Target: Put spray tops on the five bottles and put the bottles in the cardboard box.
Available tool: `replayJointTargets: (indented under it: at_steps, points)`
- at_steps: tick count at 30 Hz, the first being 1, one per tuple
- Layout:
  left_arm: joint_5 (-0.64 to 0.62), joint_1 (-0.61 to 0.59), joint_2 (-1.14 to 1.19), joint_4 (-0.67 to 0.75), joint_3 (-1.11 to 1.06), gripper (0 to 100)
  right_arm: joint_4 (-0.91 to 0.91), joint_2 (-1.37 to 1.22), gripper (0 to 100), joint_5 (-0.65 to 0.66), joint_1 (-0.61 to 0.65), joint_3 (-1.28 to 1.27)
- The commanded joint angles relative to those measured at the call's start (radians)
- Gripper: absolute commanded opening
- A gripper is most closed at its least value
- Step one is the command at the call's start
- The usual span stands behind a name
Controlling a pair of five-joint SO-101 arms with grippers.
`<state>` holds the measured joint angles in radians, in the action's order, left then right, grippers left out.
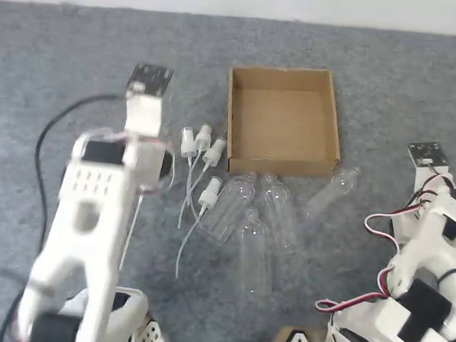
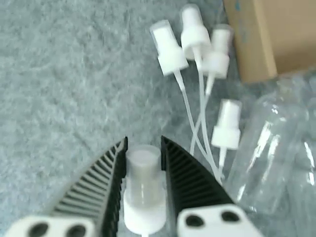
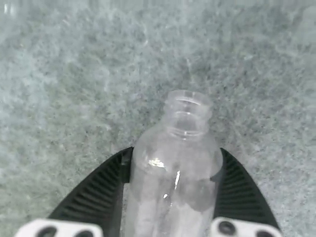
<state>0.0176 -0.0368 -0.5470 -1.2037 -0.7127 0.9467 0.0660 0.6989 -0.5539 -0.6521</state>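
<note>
High view: the cardboard box (image 1: 282, 120) stands open on the grey tabletop (image 1: 391, 73). Four loose spray tops (image 1: 203, 136) lie just beside one wall, and four clear bottles (image 1: 254, 251) lie by its near wall.

Left wrist view: the left gripper (image 2: 143, 148) is clenched on a fifth spray top (image 2: 143, 192), with the other four beyond its tips.

Right wrist view: the right gripper (image 3: 176, 153) is open around the fifth bottle's body, open neck forward.
</note>
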Motion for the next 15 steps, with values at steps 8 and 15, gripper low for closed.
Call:
replayJointTargets:
  at_steps: [8,15]
  points:
    - [0.043,0.000,-0.269,0.083,-0.160,1,0.087,0.065,36.2,-0.011,0.071,0.121]
    - [0.044,0.005,-0.250,0.091,-0.163,1,0.140,0.062,29.3,-0.006,0.018,0.238]
